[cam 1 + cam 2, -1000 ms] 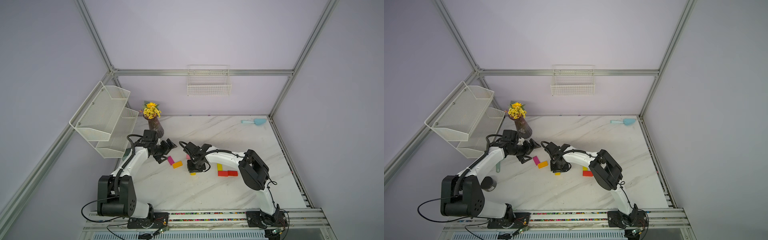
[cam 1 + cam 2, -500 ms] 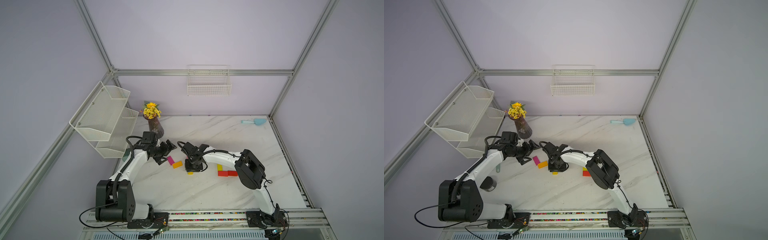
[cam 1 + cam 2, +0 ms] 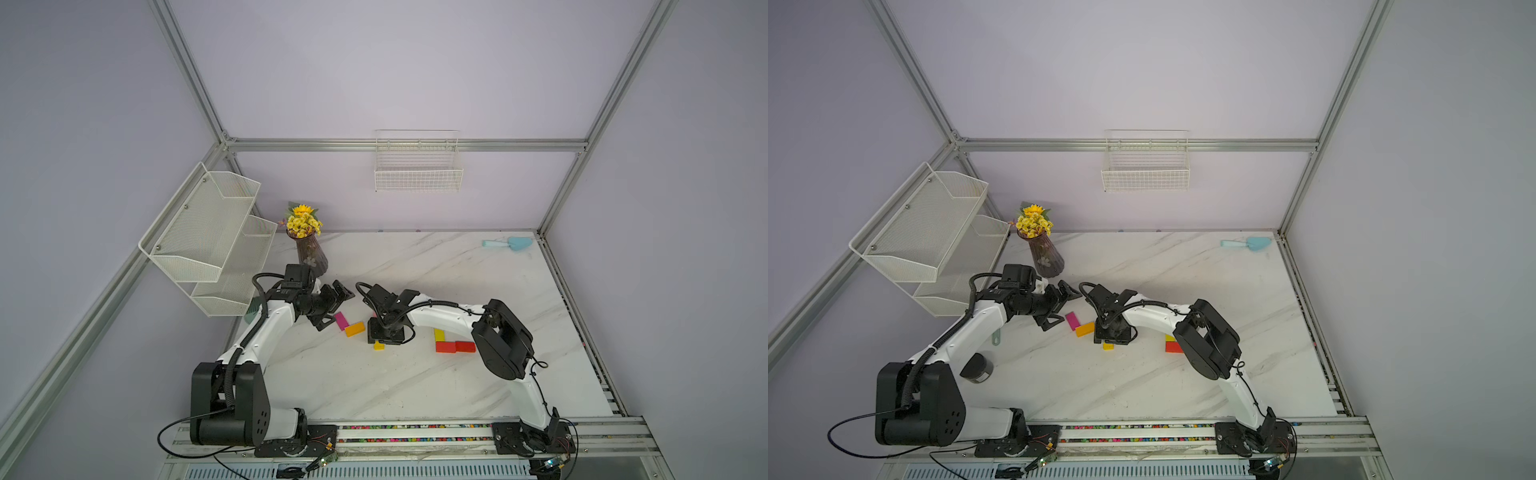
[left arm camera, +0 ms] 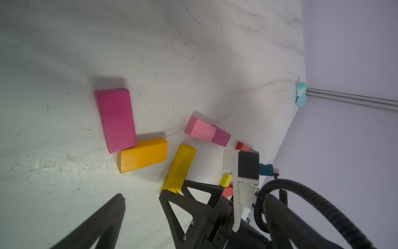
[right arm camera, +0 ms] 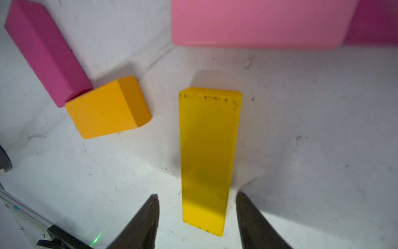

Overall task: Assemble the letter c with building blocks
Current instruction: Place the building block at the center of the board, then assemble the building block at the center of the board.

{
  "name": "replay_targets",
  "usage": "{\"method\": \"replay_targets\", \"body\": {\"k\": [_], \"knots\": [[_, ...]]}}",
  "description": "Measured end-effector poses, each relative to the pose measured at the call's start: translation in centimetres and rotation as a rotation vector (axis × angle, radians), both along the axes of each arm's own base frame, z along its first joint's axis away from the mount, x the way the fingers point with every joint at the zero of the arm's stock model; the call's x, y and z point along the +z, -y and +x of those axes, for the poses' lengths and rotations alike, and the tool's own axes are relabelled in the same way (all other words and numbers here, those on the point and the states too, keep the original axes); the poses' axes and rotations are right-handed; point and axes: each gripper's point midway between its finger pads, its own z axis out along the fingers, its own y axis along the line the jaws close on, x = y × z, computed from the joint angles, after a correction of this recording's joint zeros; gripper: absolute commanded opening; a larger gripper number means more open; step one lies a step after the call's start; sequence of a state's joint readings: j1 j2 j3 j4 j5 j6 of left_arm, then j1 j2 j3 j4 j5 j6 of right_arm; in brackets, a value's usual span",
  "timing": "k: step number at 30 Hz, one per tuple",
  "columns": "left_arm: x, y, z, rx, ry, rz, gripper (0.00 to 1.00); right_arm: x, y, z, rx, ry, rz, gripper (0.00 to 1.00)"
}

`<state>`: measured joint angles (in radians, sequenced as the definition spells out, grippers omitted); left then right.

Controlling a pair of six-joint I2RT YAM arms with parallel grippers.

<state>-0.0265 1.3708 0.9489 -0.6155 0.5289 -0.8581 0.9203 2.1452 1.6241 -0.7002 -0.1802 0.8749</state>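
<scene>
My right hand (image 5: pixel 196 194) stands with its fingers apart, straddling one end of the long flat yellow rectangular block (image 5: pixel 207 155). There is a bare gap on each side, so nothing is gripped. The block lies flat on the white marbled worktop (image 5: pixel 312 129), just beside the short orange block (image 5: pixel 107 107), its far end stopping short of the light pink block (image 5: pixel 258 23). My left hand (image 3: pixel 337 307) hangs wide apart and empty near the magenta block (image 3: pixel 340 321). I judge the yellow piece light, rigid and smooth-painted, so a little slippery. I would pinch it across its long edges nearer the middle, where it won't swivel.
</scene>
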Motion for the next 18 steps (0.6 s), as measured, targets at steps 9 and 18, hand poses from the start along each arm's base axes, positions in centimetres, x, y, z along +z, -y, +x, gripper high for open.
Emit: {"method": "replay_targets", "body": {"k": [9,18], "knots": [[-0.7,0.6,-1.7,0.038,-0.018,-0.063,1.00,2.4,1.6,0.9,-0.116,0.004,0.138,0.70],[-1.5,4.1,-3.7,0.034,-0.034,-0.123,1.00,5.1,4.9,3.0,-0.209,0.053,0.224,0.77]]}}
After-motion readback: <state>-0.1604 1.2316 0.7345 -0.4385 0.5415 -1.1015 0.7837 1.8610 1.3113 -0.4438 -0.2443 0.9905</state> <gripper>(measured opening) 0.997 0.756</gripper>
